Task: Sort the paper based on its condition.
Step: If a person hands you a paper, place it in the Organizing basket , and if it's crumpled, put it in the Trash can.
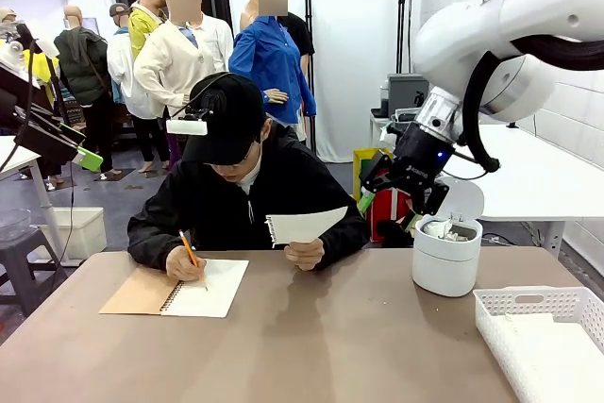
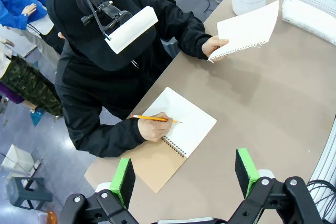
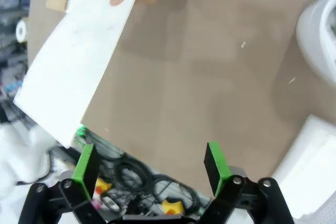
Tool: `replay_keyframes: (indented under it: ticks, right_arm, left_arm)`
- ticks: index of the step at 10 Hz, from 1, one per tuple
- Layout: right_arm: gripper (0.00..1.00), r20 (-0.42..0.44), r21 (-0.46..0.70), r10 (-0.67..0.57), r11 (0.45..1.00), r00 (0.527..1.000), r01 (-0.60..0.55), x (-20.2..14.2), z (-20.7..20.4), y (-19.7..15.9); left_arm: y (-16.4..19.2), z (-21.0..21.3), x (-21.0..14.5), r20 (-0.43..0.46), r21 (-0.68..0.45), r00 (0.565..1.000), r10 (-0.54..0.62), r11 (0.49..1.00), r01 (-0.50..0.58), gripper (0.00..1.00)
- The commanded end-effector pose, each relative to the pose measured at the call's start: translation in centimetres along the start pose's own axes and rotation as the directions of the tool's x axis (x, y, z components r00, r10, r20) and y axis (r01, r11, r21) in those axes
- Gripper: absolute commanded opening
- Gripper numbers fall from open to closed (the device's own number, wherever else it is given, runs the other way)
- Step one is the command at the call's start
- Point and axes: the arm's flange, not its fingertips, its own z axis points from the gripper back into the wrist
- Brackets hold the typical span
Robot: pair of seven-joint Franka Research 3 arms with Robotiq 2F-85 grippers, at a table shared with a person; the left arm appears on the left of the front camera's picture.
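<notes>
- Overhead, the left gripper (image 2: 184,174) hung above the table's (image 1: 330,327) left part, its green-padded fingers (image 2: 123,181) spread wide with nothing between them.
- Below it, an open notebook (image 1: 179,290) lay flat near the far left edge of the table, brown cover folded out to one side.
- One of the person's hands (image 1: 184,263) rested on the white page, holding a yellow pencil (image 1: 192,257) with its tip on the page.
- The person's other hand (image 1: 305,253) held a smooth sheet of paper (image 1: 302,226) up off the table near the middle of the far edge, its torn, fringed side showing.
- At the far right corner, the right gripper (image 1: 415,214) hovered off to the side of a white bin (image 1: 446,257) with its lid up, jaws wide apart and empty.
- Crumpled white paper (image 1: 444,229) sat inside that bin.
- A white basket (image 1: 528,304) stood at the right edge of the table, near the bin.
</notes>
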Motion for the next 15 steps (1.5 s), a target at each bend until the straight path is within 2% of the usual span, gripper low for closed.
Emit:
replay_keyframes:
  ticks: [1, 2, 4, 5, 8, 10, 12, 15]
  right_arm:
    - [1.0, -0.045, 0.116, -0.194, 0.973, 0.98, 0.198, 2.8, -1.6, 0.2]
    - [1.0, -0.091, 0.13, -0.238, 0.96, 0.967, 0.248, 3.2, -1.8, -0.1]
    - [1.0, -0.032, 0.187, -0.337, 0.923, 0.941, 0.337, 4.1, -3.4, -0.6]
    - [1.0, -0.049, 0.223, -0.362, 0.904, 0.931, 0.364, 4.8, -3.9, -1.0]
    - [1.0, -0.114, 0.317, -0.449, 0.829, 0.886, 0.461, 5.1, -5.6, -1.6]
    - [1.0, -0.168, 0.357, -0.453, 0.8, 0.876, 0.482, 5.3, -7.1, -1.4]
    - [1.0, -0.259, 0.422, -0.512, 0.703, 0.819, 0.573, 5.3, -8.3, -2.0]
    - [1.0, -0.325, 0.464, -0.491, 0.661, 0.808, 0.589, 5.5, -10.0, -2.3]
  left_arm:
    - [0.0, 0.0, 0.0, -0.004, 0.012, 1.0, 0.007, 1.0, -0.006, 1.0]
    - [0.0, 0.0, 0.0, -0.004, 0.012, 1.0, 0.007, 1.0, -0.006, 1.0]
    - [0.0, 0.0, 0.0, -0.004, 0.012, 1.0, 0.007, 1.0, -0.006, 1.0]
    - [0.0, 0.0, 0.0, -0.004, 0.012, 1.0, 0.007, 1.0, -0.006, 1.0]
    - [0.0, 0.0, 0.0, -0.004, 0.012, 1.0, 0.007, 1.0, -0.006, 1.0]
    - [0.0, 0.0, 0.0, -0.004, 0.012, 1.0, 0.007, 1.0, -0.006, 1.0]
    - [0.0, 0.0, 0.0, -0.004, 0.012, 1.0, 0.007, 1.0, -0.006, 1.0]
    - [0.0, 0.0, 0.0, -0.004, 0.012, 1.0, 0.007, 1.0, -0.006, 1.0]
